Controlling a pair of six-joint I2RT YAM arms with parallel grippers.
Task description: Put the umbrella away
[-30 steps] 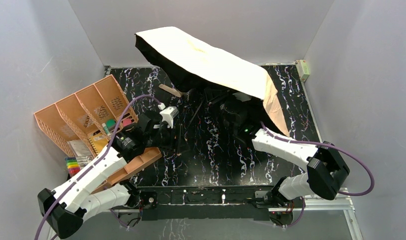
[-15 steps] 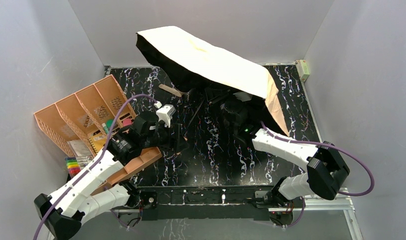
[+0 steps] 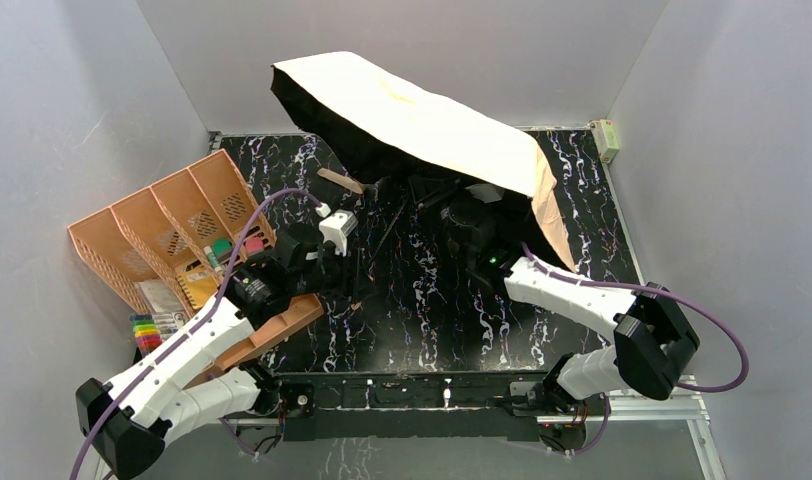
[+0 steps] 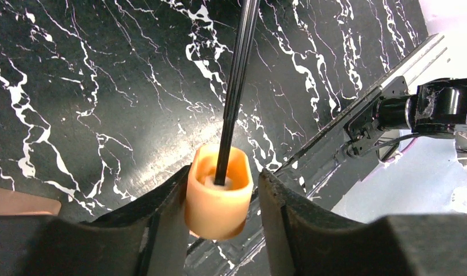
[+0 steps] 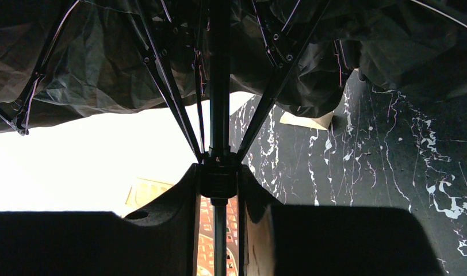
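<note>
1. left gripper (image 4: 222, 175) has its fingers (image 4: 162, 221) either side of the umbrella (image 3: 422, 120) handle (image 4: 218, 201) and right up against it. can't tell if it's actually pinching or just hugging it.
2. right gripper (image 5: 218, 172) is clamped on the black runner (image 5: 218, 179) on the shaft (image 4: 238, 75), ribs (image 5: 168, 92) fanning out just above it.
3. umbrella is open, canopy (image 3: 452, 135) tilted over the far middle and right of the table (image 3: 432, 300), with its right edge drooping down to the tabletop. the handle end points near-left.
4. hard to see from the top camera: the right gripper's fingertips are tucked under the canopy. the shaft is black on black marble so it nearly vanishes, and the handle is barely a speck.
5. right wrist view: the bottom is all dark finger bulk, and the left middle is blown out white.
6. a tan strap (image 3: 340, 180) lies flat on the table by the canopy's near-left edge.
7. the orange organizer (image 3: 172, 235) is at the left, with stuff in its slots too small to identify. coloured markers (image 3: 145, 330) sit beside it.
8. writing: none readable anywhere. a small box (image 3: 607, 140) at the far right corner has a label but it's too tiny.
</note>
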